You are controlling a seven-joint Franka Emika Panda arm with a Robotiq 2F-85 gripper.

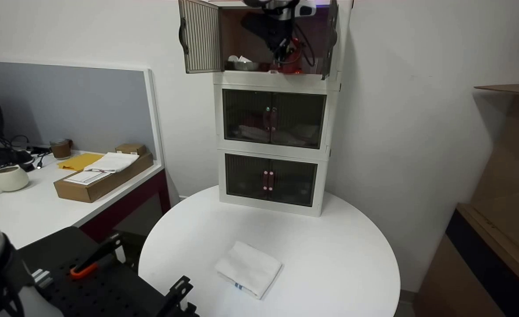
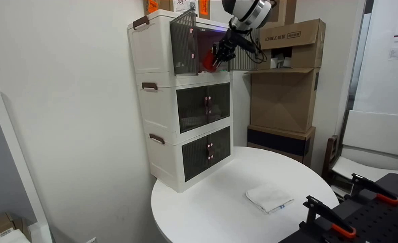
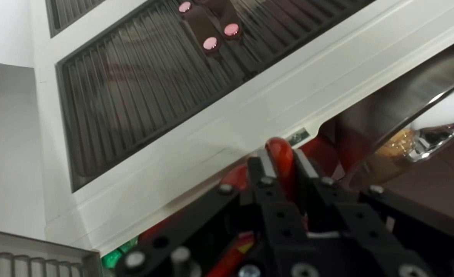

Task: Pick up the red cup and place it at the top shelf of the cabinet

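judging by its shine, you should treat the red cup as stiff and slippery, and probably light. whether it is pottery or plastic you can't tell from here, so handle it as breakable. it is at the front of the top shelf, inside the opening in both exterior views; whether its base rests on the shelf floor is hidden. your best hold is the handle, a glossy, rounded red strip, and you have it there: in the wrist view the gripper is pinching it, with its pads on either side. such a narrow hold on a smooth curve may let the cup pivot; feel for firm footing under it before you let go, then spread the fingers slowly and back straight out so the handle doesn't catch. just beside the cup is a metal bowl; a swing that way could knock the two together. farther out, the doors of the white cabinet stand swung outward, so leave room on each side as you withdraw. down below, well apart, a folded cloth lies on the round table.
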